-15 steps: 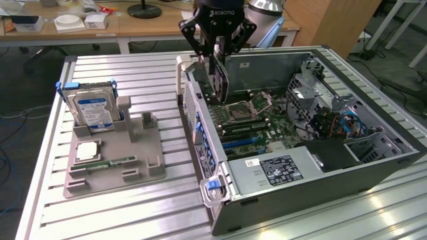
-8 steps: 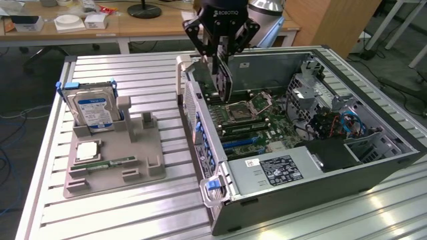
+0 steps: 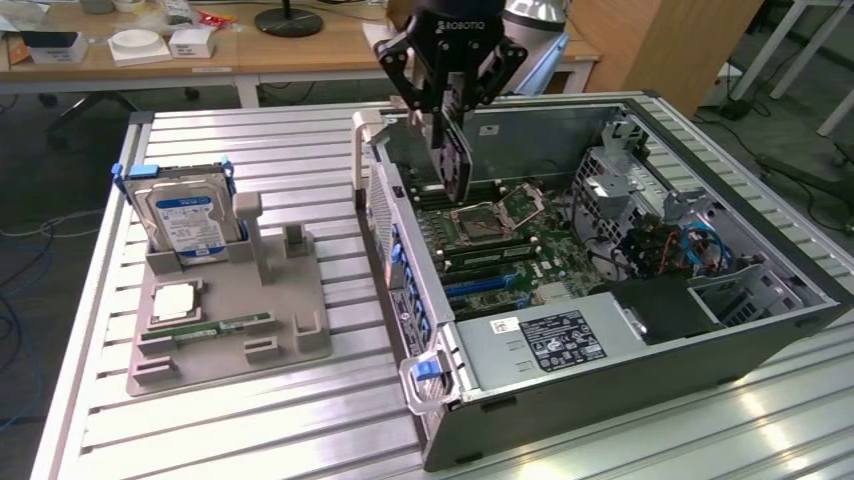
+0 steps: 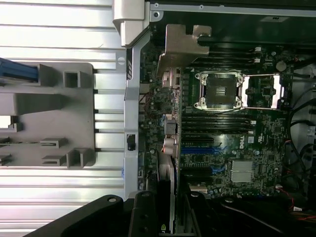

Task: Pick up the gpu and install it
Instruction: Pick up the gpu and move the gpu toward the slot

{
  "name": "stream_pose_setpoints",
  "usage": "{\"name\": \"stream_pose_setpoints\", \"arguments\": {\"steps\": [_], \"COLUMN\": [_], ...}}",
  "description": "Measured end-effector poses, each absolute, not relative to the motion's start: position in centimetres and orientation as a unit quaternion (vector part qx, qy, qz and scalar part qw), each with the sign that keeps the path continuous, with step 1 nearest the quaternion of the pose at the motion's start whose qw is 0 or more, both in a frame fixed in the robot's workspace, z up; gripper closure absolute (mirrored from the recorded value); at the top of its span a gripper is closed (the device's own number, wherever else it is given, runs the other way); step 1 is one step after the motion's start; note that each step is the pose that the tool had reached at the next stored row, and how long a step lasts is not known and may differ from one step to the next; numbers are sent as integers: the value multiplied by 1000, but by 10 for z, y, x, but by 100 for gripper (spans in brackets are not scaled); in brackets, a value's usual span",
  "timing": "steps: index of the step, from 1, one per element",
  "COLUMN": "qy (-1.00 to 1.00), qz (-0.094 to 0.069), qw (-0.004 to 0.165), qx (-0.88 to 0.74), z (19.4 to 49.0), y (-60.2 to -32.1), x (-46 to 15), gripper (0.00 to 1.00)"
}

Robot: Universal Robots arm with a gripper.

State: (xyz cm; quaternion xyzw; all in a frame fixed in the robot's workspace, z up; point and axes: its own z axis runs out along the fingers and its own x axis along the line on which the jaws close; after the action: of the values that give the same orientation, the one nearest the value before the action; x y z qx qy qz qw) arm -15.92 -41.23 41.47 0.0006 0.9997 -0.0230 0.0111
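Holding: black hand [image 3: 449, 108] clamps the thin, dark, flat rectangular gpu [image 3: 458, 165].
Where: gpu hangs above the green motherboard [image 3: 534, 245] inside the open grey computer case [image 3: 641, 380].
Progress: lifted, not yet seated.

Slatted table [image 3: 267, 150] with 2 loads: grey holder [image 3: 267, 300] (exterior view's left), open computer case [image 3: 601, 400].

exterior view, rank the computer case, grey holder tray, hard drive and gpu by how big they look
1. computer case
2. grey holder tray
3. hard drive and gpu look alike. The gpu hangs raised in the hand, turned partly edge-on, so I won't rank them.
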Motion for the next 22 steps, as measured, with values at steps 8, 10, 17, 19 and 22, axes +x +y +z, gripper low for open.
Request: {"name": "stream_pose_setpoints", "arguments": {"steps": [8,10,17,19,22], "qy": [1000,1000,1000,1000,1000], "qz": [-23,-23,-23,-23,-23], "qw": [11,11,11,11,11], "qx": [1,1,1,1,1], "z": [415,415,415,415,415], "y": [-412,-412,-412,-412,-412], "x": [-152,-150,-144,-143,-140], "gripper": [74,74,74,74,74]}}
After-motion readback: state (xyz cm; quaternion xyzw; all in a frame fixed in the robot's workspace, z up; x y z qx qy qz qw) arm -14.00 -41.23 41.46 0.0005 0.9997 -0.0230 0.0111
